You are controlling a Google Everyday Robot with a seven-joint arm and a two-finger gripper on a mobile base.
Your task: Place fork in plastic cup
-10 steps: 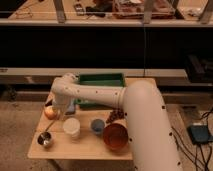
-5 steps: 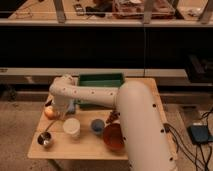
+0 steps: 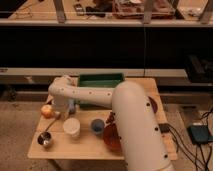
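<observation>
Dark shelving with a pale counter edge runs across the back of the camera view, and clutter sits on the level above it, too blurred for me to name. Below that stands a light wooden table (image 3: 87, 149) on a speckled floor.

My arm (image 3: 131, 117) comes in big and white from the lower right. It crosses in front of a green tray (image 3: 100, 80) at the table's far edge, then bends down at the left end. The gripper (image 3: 60, 111) hangs there, low over the table's left side. It is just right of an orange fruit (image 3: 46, 111), and I cannot tell whether it touches the fruit. The gripper is part open, but I cannot tell whether it carries anything. I cannot pick out the fork at all.

A white plastic cup (image 3: 71, 127) stands upright, nearer the camera than the gripper and slightly to its right, apart from it. Just right of the cup is a small blue cup (image 3: 97, 125). Beyond that, a reddish-brown bowl (image 3: 110, 138) is partly covered by the arm. A shiny metal cup (image 3: 45, 140) sits at the front left corner. On the floor to the right lies a dark box (image 3: 199, 134) with a cable.
</observation>
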